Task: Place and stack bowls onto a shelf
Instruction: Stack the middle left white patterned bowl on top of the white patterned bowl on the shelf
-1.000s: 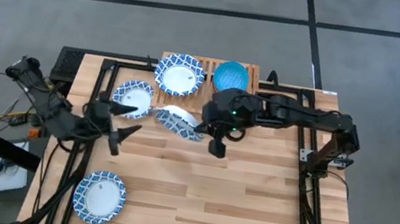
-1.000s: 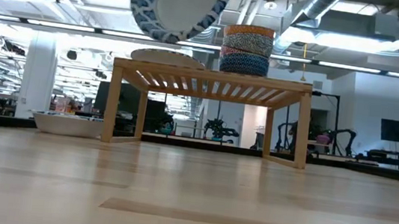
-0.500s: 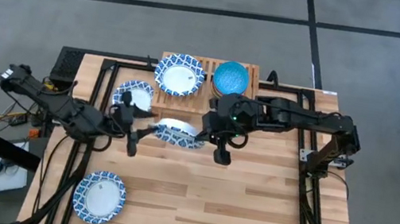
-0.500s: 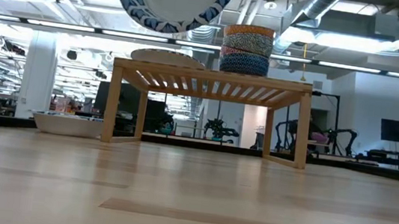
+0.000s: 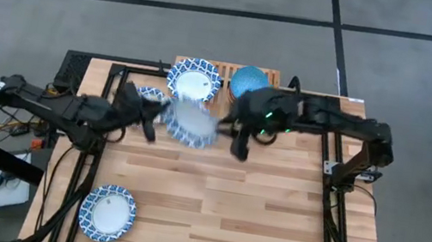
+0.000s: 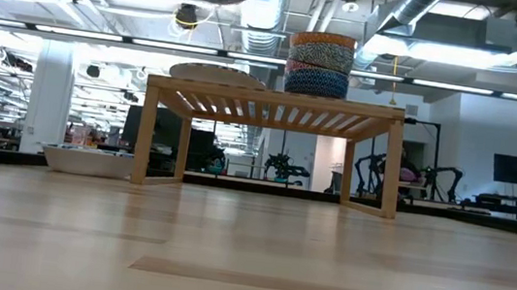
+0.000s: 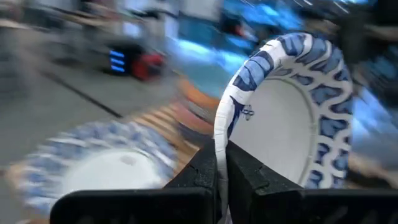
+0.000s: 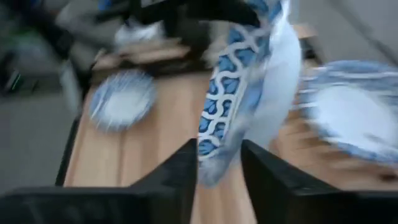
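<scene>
Left gripper holds one shallow blue-and-white patterned dish w/ white centre (image 5: 190, 122) in the air just near of the low light-wood slatted shelf (image 5: 223, 90): left gripper (image 7: 221, 163) pinches its left rim, right gripper (image 8: 219, 167) straddles its right rim, fingers spread, not clamping. On shelf: a matching dish (image 5: 194, 81) at left, bright blue round bowl stack (image 5: 249, 82) right. Two more dishes lie on table, one (image 5: 147, 95) left of shelf, one (image 5: 108, 212) near-left corner.

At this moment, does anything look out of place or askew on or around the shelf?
One thing: a patterned dish is in the air, tilted, in front of the shelf, pinched at the rim by the left gripper. The other dishes lie flat, and the stacked bowls sit upright on the shelf.
</scene>
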`<state>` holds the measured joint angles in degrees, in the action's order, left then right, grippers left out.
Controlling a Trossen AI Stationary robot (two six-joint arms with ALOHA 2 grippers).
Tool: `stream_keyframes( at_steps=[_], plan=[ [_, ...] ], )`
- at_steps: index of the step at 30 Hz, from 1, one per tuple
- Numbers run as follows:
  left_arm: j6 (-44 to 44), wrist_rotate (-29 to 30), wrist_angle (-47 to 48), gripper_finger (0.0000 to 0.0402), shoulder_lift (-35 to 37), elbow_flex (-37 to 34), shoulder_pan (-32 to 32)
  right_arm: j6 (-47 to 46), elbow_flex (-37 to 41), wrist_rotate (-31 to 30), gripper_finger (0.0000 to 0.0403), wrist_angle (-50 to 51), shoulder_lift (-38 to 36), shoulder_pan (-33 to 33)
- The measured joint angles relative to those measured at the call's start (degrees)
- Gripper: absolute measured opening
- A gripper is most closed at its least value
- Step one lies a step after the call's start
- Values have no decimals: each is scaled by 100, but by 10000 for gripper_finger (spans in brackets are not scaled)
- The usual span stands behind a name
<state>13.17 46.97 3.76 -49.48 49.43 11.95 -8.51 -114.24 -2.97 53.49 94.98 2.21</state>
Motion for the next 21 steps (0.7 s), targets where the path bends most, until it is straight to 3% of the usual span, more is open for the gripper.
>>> stream_keyframes(
  at_steps=[4,8,15,21],
  plan=[
    [52,436,-544,1,133,2,-790,-370,-281,-731,202,253,-381,-204],
    [787,364,-189,0,144,5,-1844,-372,-301,-812,227,251,-785,-377],
    [2762,-1561,520,0,-320,0,-3550,-463,-301,-818,222,415,-1114,-543],
    [3389,-2178,584,14,-731,0,-4205,-503,-293,-895,221,1008,-1095,-535]
  ],
)
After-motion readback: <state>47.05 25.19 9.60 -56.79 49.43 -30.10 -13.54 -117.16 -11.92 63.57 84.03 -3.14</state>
